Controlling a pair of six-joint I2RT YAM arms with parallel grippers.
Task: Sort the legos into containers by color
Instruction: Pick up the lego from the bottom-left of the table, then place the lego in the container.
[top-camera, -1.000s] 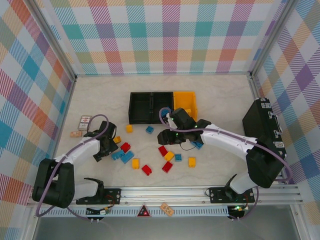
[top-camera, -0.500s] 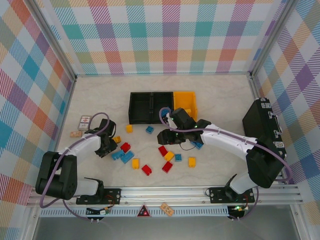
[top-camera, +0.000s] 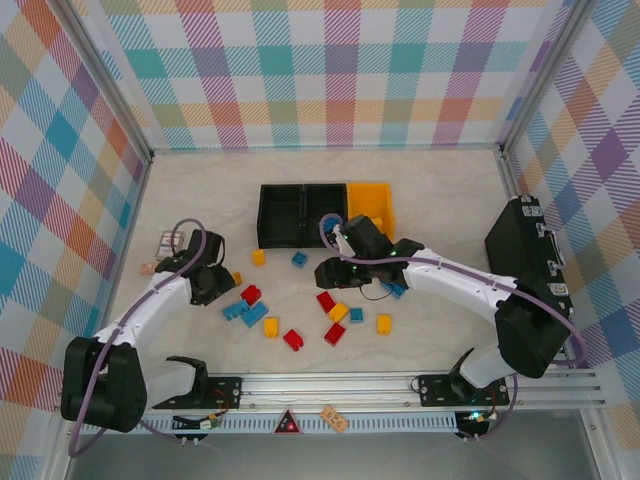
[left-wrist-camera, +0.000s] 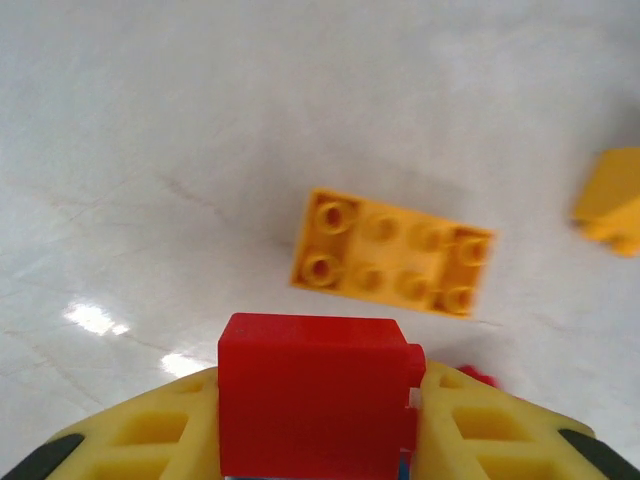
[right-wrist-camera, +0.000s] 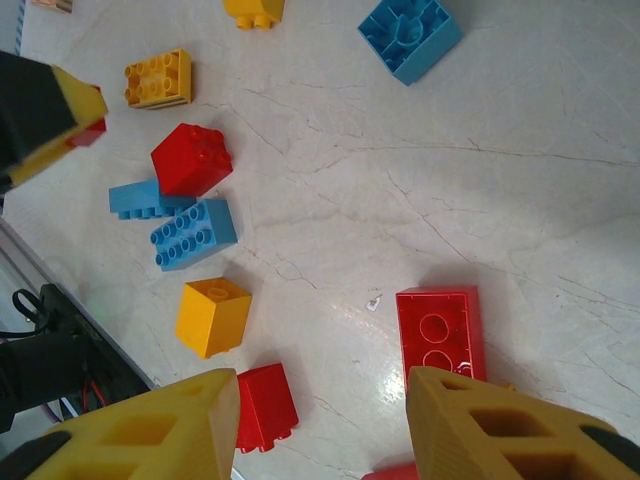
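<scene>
Yellow fingers (left-wrist-camera: 150, 430) of the left jaws were closed on a red brick (left-wrist-camera: 310, 390), which filled the gap between them. Under it and clear of it, a yellow eight-stud brick (left-wrist-camera: 393, 252) lay studs up on the pale marbled surface (left-wrist-camera: 200, 120). Another yellow piece (left-wrist-camera: 610, 200) sat at the edge of that view. From above, the left arm (top-camera: 165, 300) reached to the left end of the scatter, near a card (top-camera: 170, 243).

The right jaws stood partly open, with nothing between their fingers (right-wrist-camera: 500, 430). On the surface below them a flat red brick (right-wrist-camera: 440, 335) lay just ahead of one finger, and a small red one (right-wrist-camera: 265, 405) beside the other. Farther off were a yellow cube (right-wrist-camera: 212, 315), two blue bricks (right-wrist-camera: 192, 232) side by side, a red cube (right-wrist-camera: 190, 158) and an upturned blue one (right-wrist-camera: 410, 35). From above, the right arm (top-camera: 450, 278) hung over the middle of the scatter.

The bins (top-camera: 325, 213), two black and one yellow, sat in a row behind the loose bricks (top-camera: 334, 333), well apart from the left jaws. I could not tell what lay inside them. A black case (top-camera: 525, 245) lay at the right.
</scene>
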